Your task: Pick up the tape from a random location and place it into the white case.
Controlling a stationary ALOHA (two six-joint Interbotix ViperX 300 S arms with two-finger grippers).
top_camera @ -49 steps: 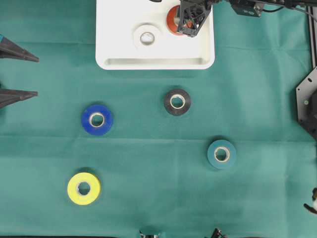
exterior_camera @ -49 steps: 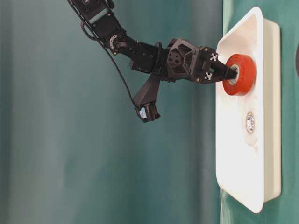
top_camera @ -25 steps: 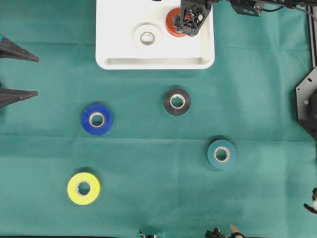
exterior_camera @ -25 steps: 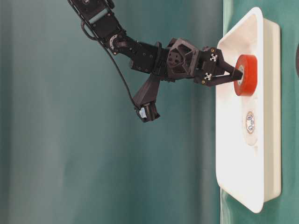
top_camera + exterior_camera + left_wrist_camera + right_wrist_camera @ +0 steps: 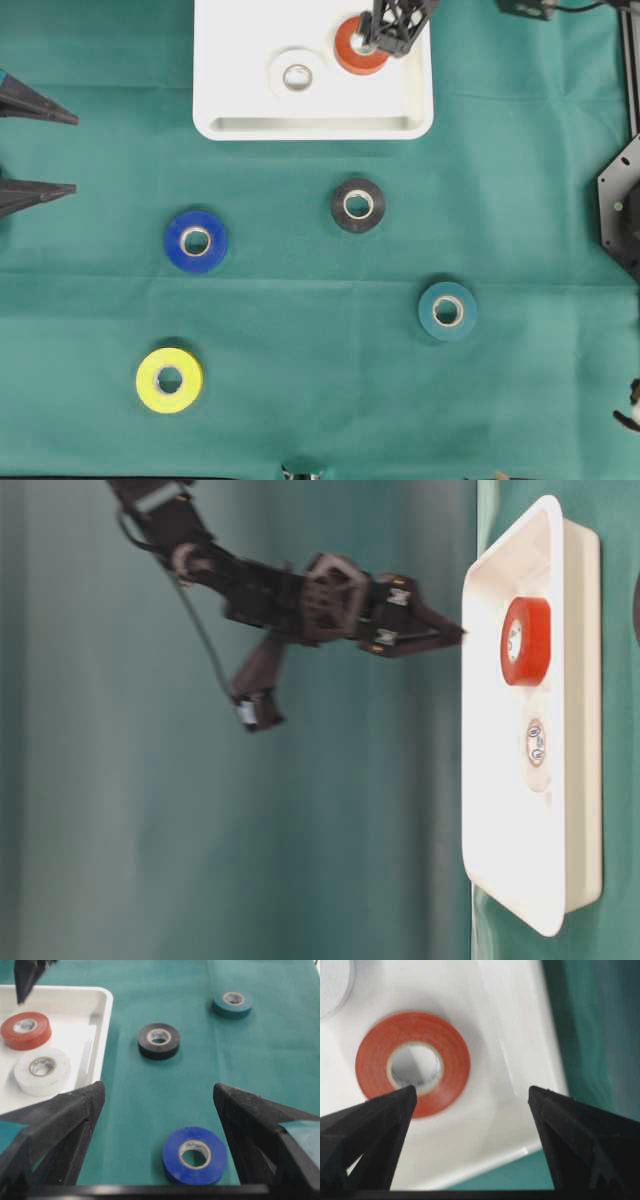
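Note:
A red tape roll (image 5: 360, 45) lies flat in the white case (image 5: 240, 125), beside a white roll (image 5: 297, 76). My right gripper (image 5: 395, 25) hovers open above the case's right side, apart from the red roll (image 5: 412, 1062), with nothing between its fingers. The table-level view shows its tips (image 5: 450, 635) lifted off the red roll (image 5: 525, 640). My left gripper (image 5: 40, 148) stands open and empty at the left edge of the cloth. In its wrist view the blue roll (image 5: 195, 1155) lies on the cloth between its fingers (image 5: 65, 1110).
On the green cloth lie a black roll (image 5: 358, 205), a blue roll (image 5: 196, 241), a teal roll (image 5: 447, 310) and a yellow roll (image 5: 169, 380). A black fixture (image 5: 620, 210) stands at the right edge.
My right gripper has opened and let go of the red roll, which now lies flat in the case. The gripper has lifted away from it. The left arm has not moved.

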